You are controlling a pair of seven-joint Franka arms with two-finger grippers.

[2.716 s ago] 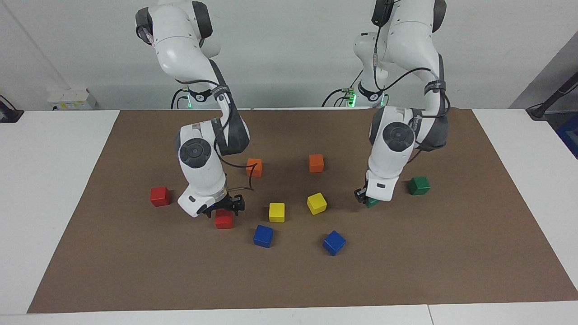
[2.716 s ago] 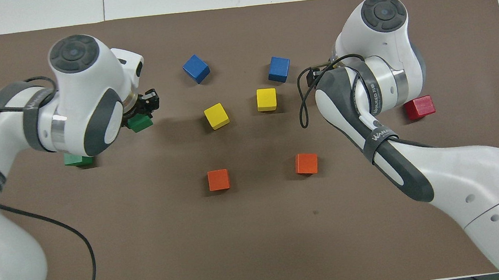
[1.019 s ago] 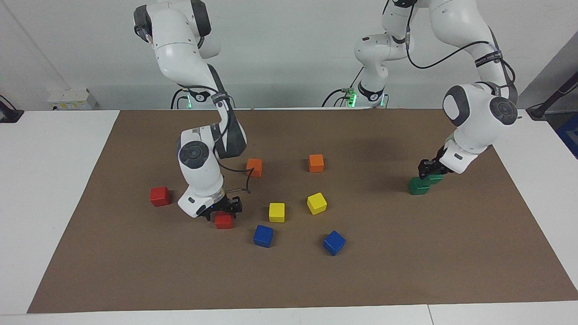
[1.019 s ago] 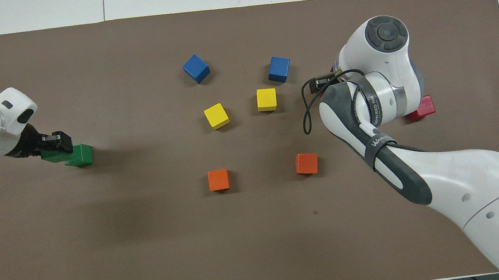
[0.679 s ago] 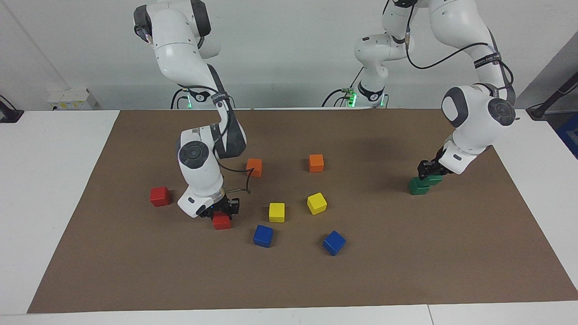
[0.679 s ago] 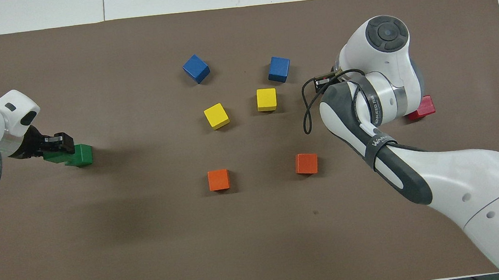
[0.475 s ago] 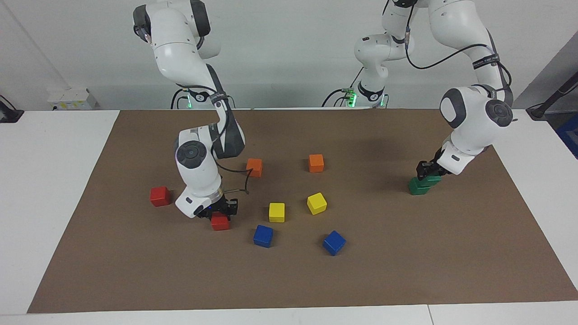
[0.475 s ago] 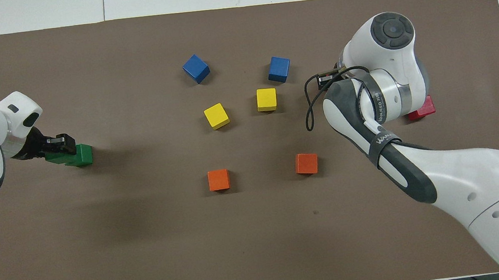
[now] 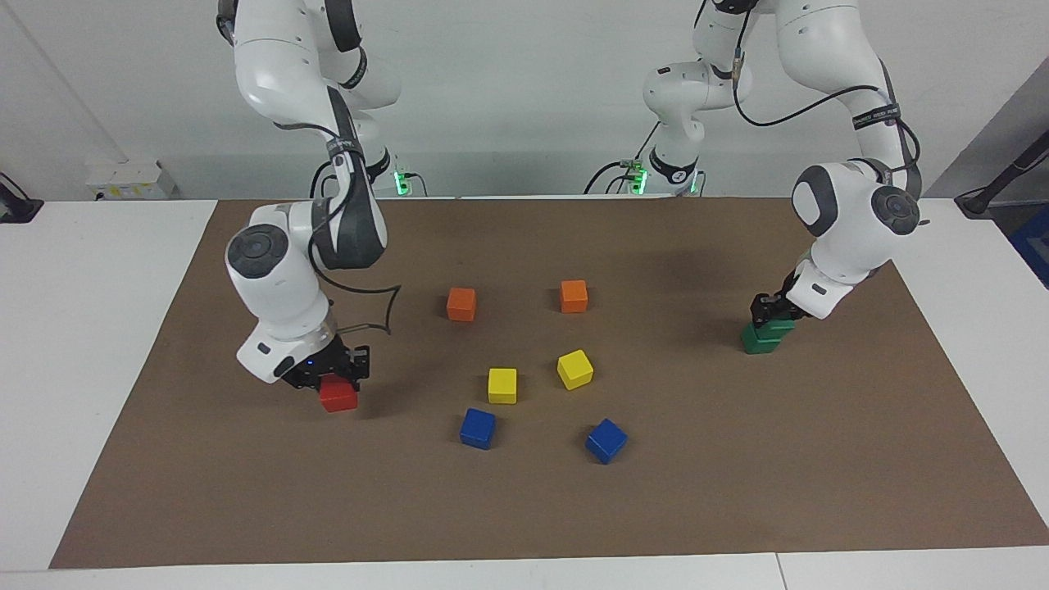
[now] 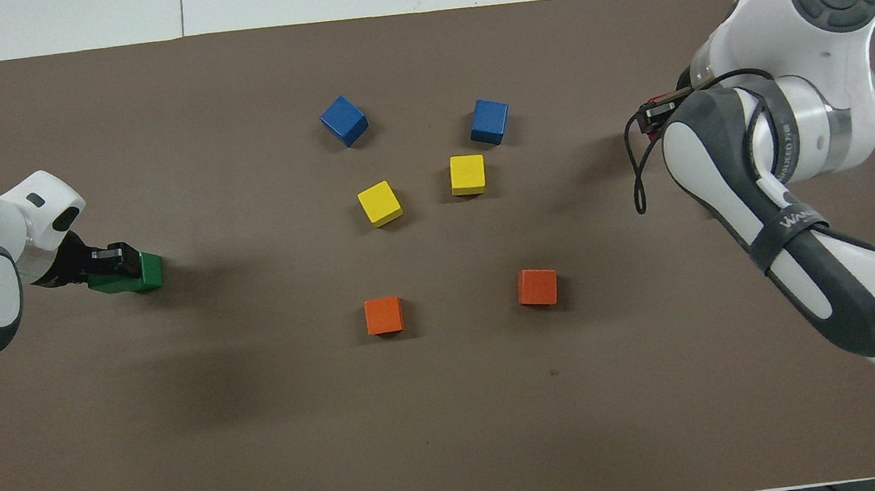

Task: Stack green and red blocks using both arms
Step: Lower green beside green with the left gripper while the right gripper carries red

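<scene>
Your left gripper (image 9: 766, 312) is down at the left arm's end of the brown mat (image 9: 737, 459), fingers pinched on the upper dark green glossy cube (image 9: 777, 326). That cube sits between the fingertips and on top of the lower dark green glossy cube (image 9: 758, 341), shifted a bit off it so the lower one sticks out on one side. In the overhead view the two greens read as one patch (image 10: 133, 274) right at the tip of that gripper (image 10: 107, 260).

Your right gripper (image 9: 332, 373) is at the right arm's end of the mat, fingers closed on a bright red glossy cube (image 9: 338, 397). The cube hangs just under the fingertips, gripped by its top part, most of it poking out below. You can't tell from the facing view whether it is touching the mat or just clear of it. From overhead the white arm covers nearly all of it, and only the black gripper body (image 10: 655, 113) and a thin red edge of the cube peek out. The second red cube isn't visible in either view; the right arm's wrist blocks that patch of mat.

The rest on the tabletop lies in the middle, well apart from both grippers: two orange cubes (image 9: 461, 304) nearest the robots, two yellow cubes (image 9: 502, 385) next, two blue cubes (image 9: 478, 428) farthest.
</scene>
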